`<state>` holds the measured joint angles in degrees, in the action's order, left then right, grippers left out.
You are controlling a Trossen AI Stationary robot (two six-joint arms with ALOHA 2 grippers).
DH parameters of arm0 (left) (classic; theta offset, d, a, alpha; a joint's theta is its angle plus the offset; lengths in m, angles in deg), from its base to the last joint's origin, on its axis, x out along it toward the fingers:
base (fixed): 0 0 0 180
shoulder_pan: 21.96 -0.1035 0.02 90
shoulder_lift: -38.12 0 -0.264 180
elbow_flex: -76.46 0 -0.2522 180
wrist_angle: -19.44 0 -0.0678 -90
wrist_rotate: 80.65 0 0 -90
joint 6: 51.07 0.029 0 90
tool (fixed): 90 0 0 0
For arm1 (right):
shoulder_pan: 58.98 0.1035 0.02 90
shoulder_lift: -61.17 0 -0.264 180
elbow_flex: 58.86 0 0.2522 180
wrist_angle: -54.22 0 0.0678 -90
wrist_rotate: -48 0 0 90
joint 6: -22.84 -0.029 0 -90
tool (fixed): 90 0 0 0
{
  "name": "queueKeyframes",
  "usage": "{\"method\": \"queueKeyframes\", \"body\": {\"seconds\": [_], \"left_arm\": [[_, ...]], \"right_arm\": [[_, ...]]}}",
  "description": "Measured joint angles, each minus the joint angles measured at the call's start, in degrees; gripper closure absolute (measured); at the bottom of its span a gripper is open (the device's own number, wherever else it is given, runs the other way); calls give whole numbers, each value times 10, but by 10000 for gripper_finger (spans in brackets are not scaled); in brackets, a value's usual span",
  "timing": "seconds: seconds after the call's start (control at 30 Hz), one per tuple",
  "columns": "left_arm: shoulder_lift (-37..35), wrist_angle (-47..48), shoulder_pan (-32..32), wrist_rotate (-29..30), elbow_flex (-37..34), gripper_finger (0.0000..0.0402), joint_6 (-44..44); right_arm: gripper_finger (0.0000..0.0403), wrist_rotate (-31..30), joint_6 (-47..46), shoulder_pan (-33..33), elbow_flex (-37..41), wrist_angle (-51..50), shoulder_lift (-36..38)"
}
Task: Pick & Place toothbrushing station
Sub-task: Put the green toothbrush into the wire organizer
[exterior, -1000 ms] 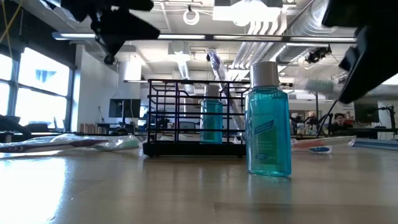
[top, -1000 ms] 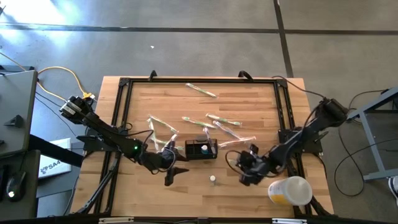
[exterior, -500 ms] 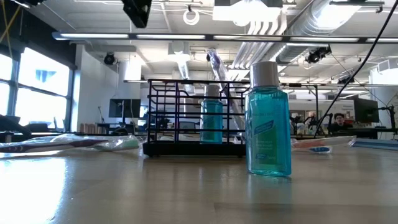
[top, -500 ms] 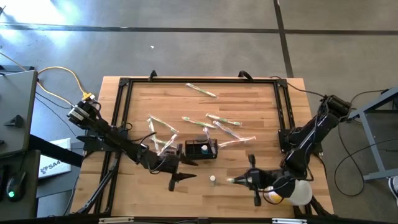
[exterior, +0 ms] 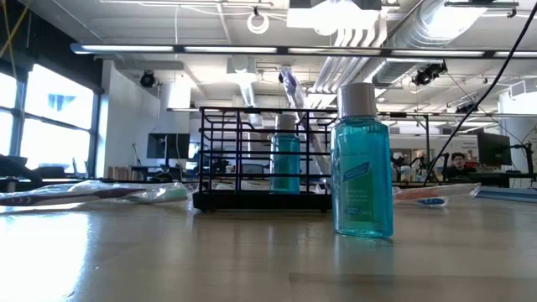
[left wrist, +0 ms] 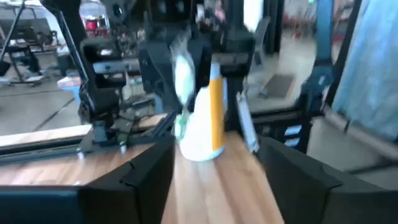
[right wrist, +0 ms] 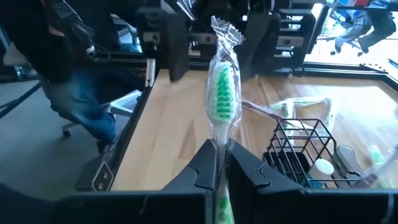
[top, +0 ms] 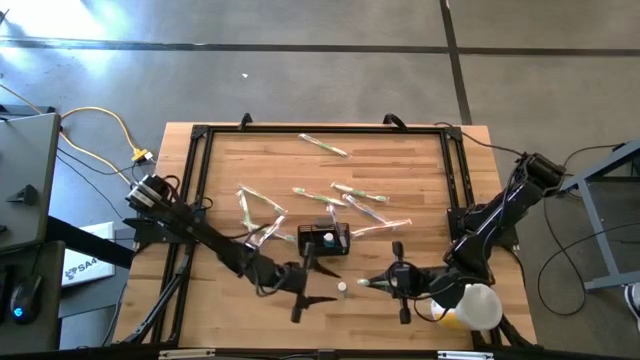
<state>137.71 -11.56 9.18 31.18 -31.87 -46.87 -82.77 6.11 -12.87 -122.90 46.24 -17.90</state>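
Observation:
The black wire caddy (top: 323, 240) stands on the wooden table (top: 420, 170), holding a small blue bottle and a toothbrush; it also shows in the low view (exterior: 260, 159) and the right wrist view (right wrist: 297, 149). A blue mouthwash bottle (exterior: 362, 164) stands upright near the table's front (top: 342, 288). My right gripper (top: 388, 283) is right of the bottle, shut on a wrapped green-bristled toothbrush (right wrist: 221, 87). My left gripper (top: 307, 284) is open and empty, just in front of the caddy and left of the bottle. My right gripper pinches the wrapped toothbrush's handle (right wrist: 219, 142) between its two fingers, wrapper and all. The fingers lie level, pointing toward the table's left, along the brush. The bristle end sticks out ahead of the fingertips, lifted clear of the table.
Several wrapped toothbrushes (top: 358, 192) lie loose on the far half of the table, one near the far edge (top: 325, 145). A white-and-yellow cup (top: 468, 306) lies at the front right corner behind my right gripper. A black frame (top: 200, 135) rims the table.
My left gripper has gone toward the table's right and near edge, passing in front of the caddy. My right gripper has turned from slanting down to level, pointing left, and carried the toothbrush toward the bottle. Both arms have left the low view.

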Motion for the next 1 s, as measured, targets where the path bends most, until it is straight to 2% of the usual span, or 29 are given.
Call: {"method": "queueKeyframes", "body": {"seconds": [0.17,0.27,0.33,0.43,0.87,1.0], "left_arm": [[3,56,0,2,48,102,17],[3,61,-1,18,62,85,20],[3,58,-7,42,67,83,-2],[3,57,-14,47,67,82,-33],[3,55,-56,-3,67,82,-49],[3,61,-68,-7,67,82,-49]], "right_arm": [[395,0,1,0,0,-4,0],[395,0,3,0,0,-5,0],[395,0,3,-2,0,-6,0],[395,1,3,-4,0,-9,0],[395,7,20,-39,0,-9,0],[395,32,25,-51,0,-9,0]]}}
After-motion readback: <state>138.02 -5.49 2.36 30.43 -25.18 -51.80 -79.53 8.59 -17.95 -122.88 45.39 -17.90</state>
